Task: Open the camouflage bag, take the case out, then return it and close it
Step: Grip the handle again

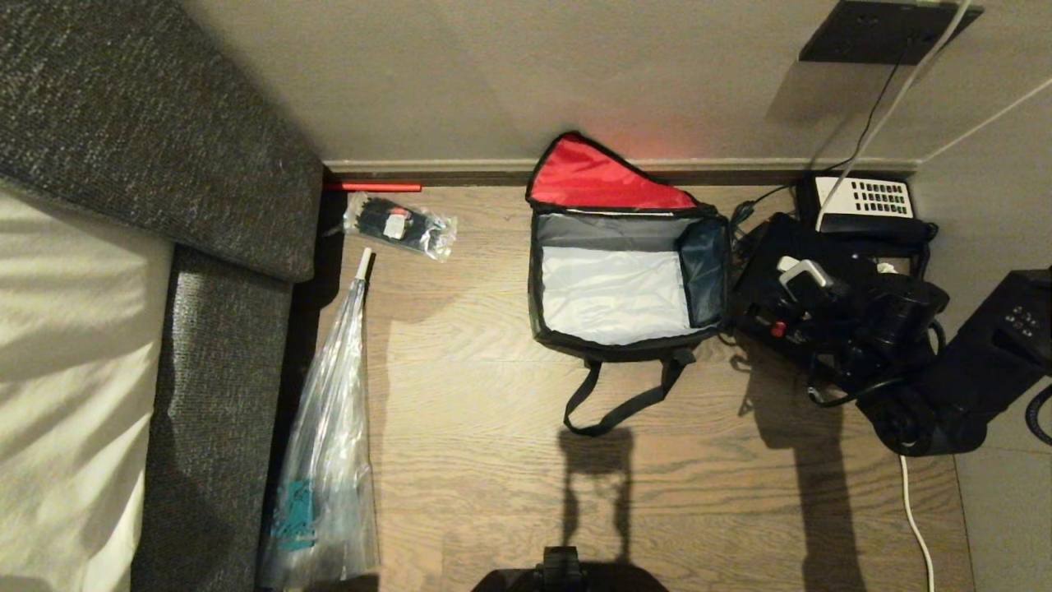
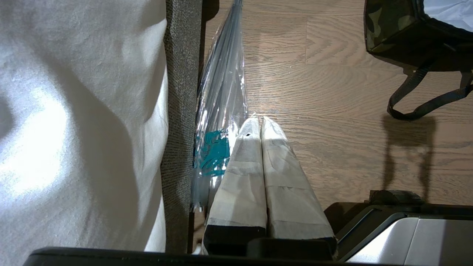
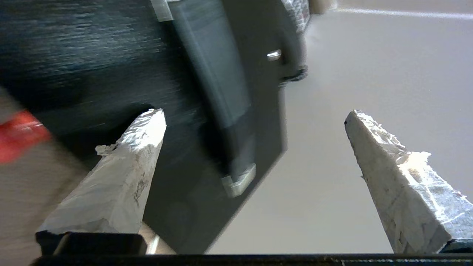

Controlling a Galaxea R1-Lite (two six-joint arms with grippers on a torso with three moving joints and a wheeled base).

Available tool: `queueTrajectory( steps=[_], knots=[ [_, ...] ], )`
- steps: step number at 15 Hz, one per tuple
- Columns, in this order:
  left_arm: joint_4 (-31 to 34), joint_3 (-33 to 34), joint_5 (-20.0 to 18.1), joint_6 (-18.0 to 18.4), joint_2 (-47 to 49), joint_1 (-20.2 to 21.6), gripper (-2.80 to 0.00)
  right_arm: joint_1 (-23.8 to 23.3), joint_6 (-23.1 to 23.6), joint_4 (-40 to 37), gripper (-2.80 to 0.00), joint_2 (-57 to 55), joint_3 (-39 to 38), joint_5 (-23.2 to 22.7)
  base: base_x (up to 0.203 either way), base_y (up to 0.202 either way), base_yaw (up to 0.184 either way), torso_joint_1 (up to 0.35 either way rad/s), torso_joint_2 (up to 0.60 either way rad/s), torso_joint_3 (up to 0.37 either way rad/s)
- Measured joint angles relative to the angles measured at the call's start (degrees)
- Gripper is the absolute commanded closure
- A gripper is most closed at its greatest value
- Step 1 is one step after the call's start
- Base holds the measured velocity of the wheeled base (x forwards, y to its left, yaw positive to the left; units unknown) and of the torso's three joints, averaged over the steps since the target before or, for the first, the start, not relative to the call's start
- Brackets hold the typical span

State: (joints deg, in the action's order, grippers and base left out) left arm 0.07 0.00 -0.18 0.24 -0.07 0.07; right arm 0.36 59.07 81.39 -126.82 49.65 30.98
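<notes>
A: While the camouflage bag (image 1: 629, 279) is sitting open on the wooden floor (image 1: 493, 427), where is the black case (image 3: 207, 122) lying?

B: Just right of the bag, beside the telephone (image 1: 865, 205). The right gripper (image 3: 255, 147) is hovering over it, jaws released. The left gripper (image 2: 260, 125) is hanging clenched, empty.

**Red lining, camouflage shell, brown floor**

The camouflage bag (image 1: 629, 271) shows a bright red lid lining, a pale grey inside and black straps; its shell is green-and-dark mottled. The floor (image 1: 493, 427) is brown woodgrain. The case (image 3: 207, 111) is black with pale clasps. The clear plastic bag (image 1: 325, 460) carries a teal print.
</notes>
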Motion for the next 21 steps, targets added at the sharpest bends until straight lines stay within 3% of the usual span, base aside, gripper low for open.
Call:
queueTrajectory(
  steps=[3,21],
  knots=[
    [-0.02,0.00,0.02,0.00,0.00,0.00,0.00,-1.85,2.89,0.49,-2.80,-1.21,1.91,0.13,0.000,0.000,0.000,0.000,0.00,0.000],
    [0.02,0.00,0.00,-0.01,0.00,0.00,0.00,-3.23,3.38,6.04,-2.80,-12.15,13.35,0.66,0.000,0.000,0.000,0.000,0.00,0.000]
  ],
)
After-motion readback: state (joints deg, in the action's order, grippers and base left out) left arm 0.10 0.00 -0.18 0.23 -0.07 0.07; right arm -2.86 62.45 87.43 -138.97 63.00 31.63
